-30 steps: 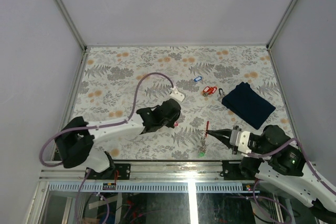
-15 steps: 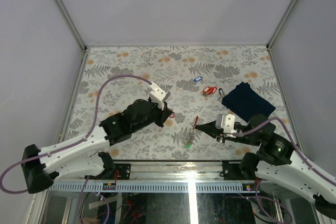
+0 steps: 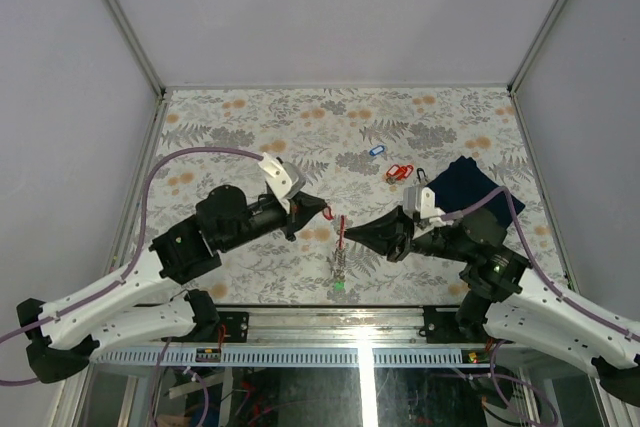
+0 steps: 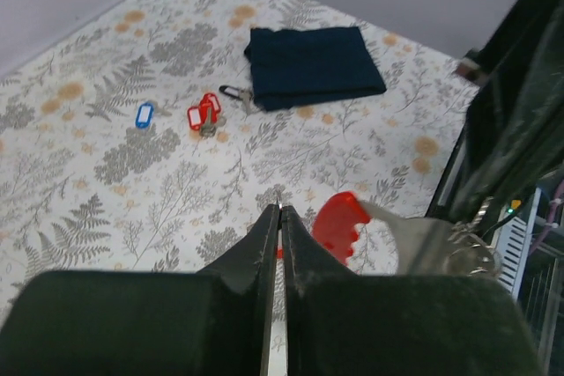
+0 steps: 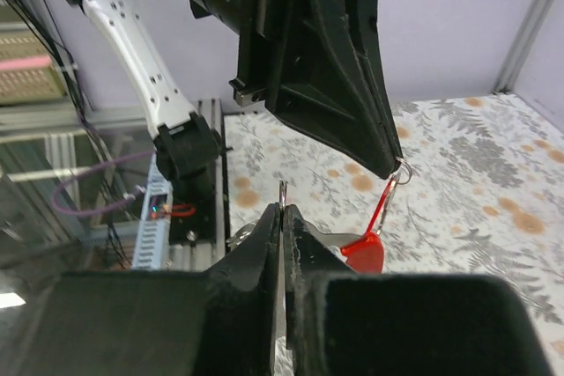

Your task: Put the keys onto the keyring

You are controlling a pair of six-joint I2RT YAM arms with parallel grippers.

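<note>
Both grippers meet in mid-air above the table's front centre. My right gripper (image 3: 346, 236) (image 5: 282, 207) is shut on the thin metal keyring (image 5: 282, 189). A bunch of keys (image 3: 340, 262) with a green tag (image 3: 338, 287) and a red piece (image 4: 342, 222) hangs from the keyring. My left gripper (image 3: 326, 210) (image 4: 279, 209) is shut on the small ring of a red-tagged key (image 5: 385, 209), which dangles just left of the keyring. More keys lie on the table: one with a blue tag (image 3: 376, 150) (image 4: 144, 115) and a red-tagged pair (image 3: 399, 172) (image 4: 204, 114).
A dark navy folded cloth (image 3: 470, 179) (image 4: 313, 68) lies at the right, partly under my right arm. A small black clip (image 3: 423, 175) (image 4: 233, 94) rests between it and the red tags. The floral mat (image 3: 230, 137) ends at the grey walls.
Both arms have lifted and turned. The right gripper carried the keyring bunch leftward, and the left gripper rose with its key until the two tips nearly touch.
</note>
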